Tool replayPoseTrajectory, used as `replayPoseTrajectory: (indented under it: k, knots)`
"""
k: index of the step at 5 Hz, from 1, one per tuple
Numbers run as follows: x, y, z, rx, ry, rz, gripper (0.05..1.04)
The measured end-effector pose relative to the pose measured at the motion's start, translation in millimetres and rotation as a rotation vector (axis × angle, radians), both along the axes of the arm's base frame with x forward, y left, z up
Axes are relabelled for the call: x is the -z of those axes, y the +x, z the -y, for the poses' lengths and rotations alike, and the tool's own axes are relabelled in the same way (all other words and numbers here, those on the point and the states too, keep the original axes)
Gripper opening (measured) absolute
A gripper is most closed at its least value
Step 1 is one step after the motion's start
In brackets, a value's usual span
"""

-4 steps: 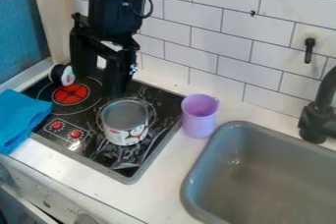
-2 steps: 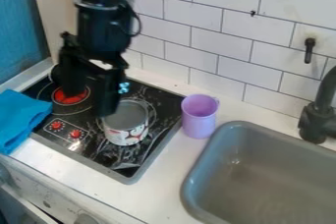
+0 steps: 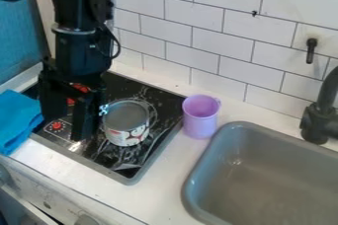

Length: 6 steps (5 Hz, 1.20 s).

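1. Gripper (image 3: 68, 126) hangs over the front-left part of the stove panel (image 3: 142, 164), between the blue cloth (image 3: 20, 123) and the can (image 3: 127, 134). Arm comes in from the upper left of the view.
2. Can stands upright on the panel, toward the right edge, its open top facing up. Purple cup (image 3: 200, 115) stands upright on the worktop (image 3: 165, 182), just off the panel's right edge, between the can and the sink (image 3: 191, 189). Cloth lies bunched over the panel's left front corner.
3. Handling, my judgement: the can is your tight side. Keep the near finger off its wall, or you may nudge it across the slick panel toward the cup.
4. If you lower here, come down slowly and level, and stop short of the panel; the raised-looking red knob mark (image 3: 57, 126) shows close below. Watch the cloth too: a fingertip could catch its loose edge.
5. If you close on anything, centre it in the gap first, so both fingers meet it together and neither pushes it aside.
6. Jaws: wide apart, pointing down, nothing held; panel and red markings show through the gap. Near finger is right beside the can; you can't tell from here whether they touch. Contact with the cloth: can't tell either.
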State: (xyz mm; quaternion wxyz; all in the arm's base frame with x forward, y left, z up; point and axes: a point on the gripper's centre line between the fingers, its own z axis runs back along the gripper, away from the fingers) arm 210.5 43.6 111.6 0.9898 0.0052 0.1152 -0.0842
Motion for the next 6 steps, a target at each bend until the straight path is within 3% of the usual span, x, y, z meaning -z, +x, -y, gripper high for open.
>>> replayPoseTrajectory:
  k: [1, 2, 3, 6]
  knots:
    - [20.0, 9.4, 3.6, -0.005, -0.030, -0.006, 1.005]
    - [33.5, 21.3, 5.0, -0.007, 0.008, 0.029, 1.005]
    - [47.3, 28.6, 5.3, 0.002, 0.010, 0.037, 1.005]
    - [66.2, 59.4, -12.0, -0.047, 0.019, 0.052, 1.005]
